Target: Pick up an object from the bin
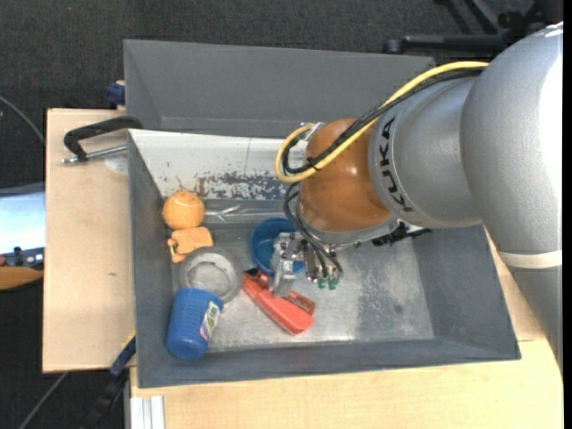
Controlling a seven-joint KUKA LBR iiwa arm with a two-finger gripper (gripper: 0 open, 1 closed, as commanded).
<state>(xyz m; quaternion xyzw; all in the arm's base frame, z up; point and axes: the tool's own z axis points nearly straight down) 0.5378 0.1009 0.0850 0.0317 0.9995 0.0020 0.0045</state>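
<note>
At the far left of the grey bin (147,275), a blue cylinder with a paper label (191,323) lies on its side in the near corner. Up from it sit an orange ball (182,210), a small orange lump (190,239) just below the ball, and a clear round ring-like piece (211,273) close to the cylinder's top end. Further right a flat red tool (281,307) lies slanted on the floor. Above it is a blue round cup or bowl (266,240), partly hidden by the robot.

The gripper (306,273) hangs low over the middle of the bin, right at the upper end of the red tool and just beside the blue cup. Whether it is spread or pressed together I cannot tell, and nothing can be seen pinched in it. The arm (500,132) reaches in from the right, leaving the right half of the floor bare.

The step in hand looks like the approach — the pick is not yet made. The likely target is the red tool or the blue cup, though I cannot say which. The next move calls for settling squarely over one of them, closing on it alone, then lifting straight up — clear of its neighbour.
</note>
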